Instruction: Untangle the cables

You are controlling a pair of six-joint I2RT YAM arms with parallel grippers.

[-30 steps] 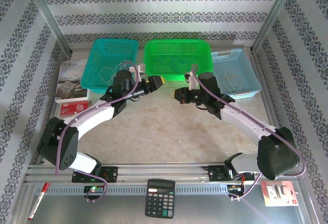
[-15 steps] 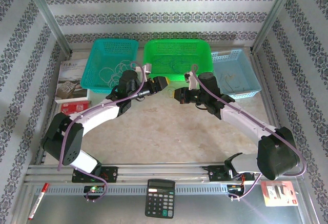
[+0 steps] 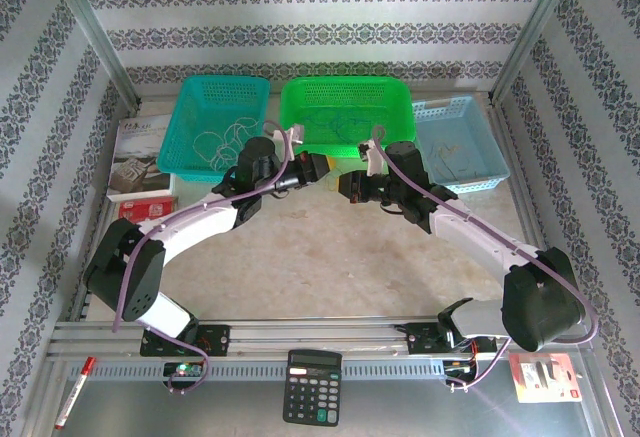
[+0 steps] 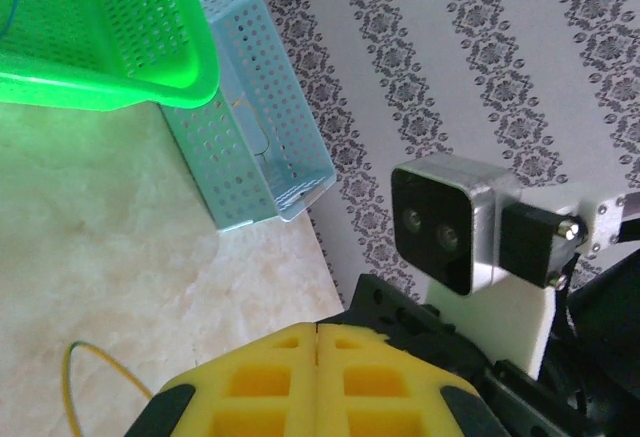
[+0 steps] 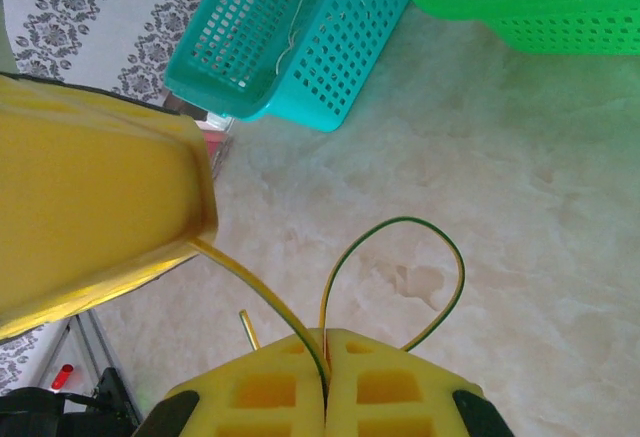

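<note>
The right end effector (image 5: 325, 337) has its yellow pads pressed together on the yellow-green cable (image 5: 405, 219), which enters the seam between them. From this seam the cable goes straight ahead of the fingertips, bends to the right and comes back beside the right pad, so it makes one narrow loop. The long axis of the loop points away from the fingertips, over the pale surface (image 5: 520, 217). A second strand leaves the same seam and runs slantwise to the left, up to the edge of the left end effector (image 4: 316, 332). The pads of that end effector are together too. I cannot tell if the strand is pinched between them. The teal basket (image 5: 300, 47) and the green basket (image 5: 540, 7) stand further ahead.
</note>
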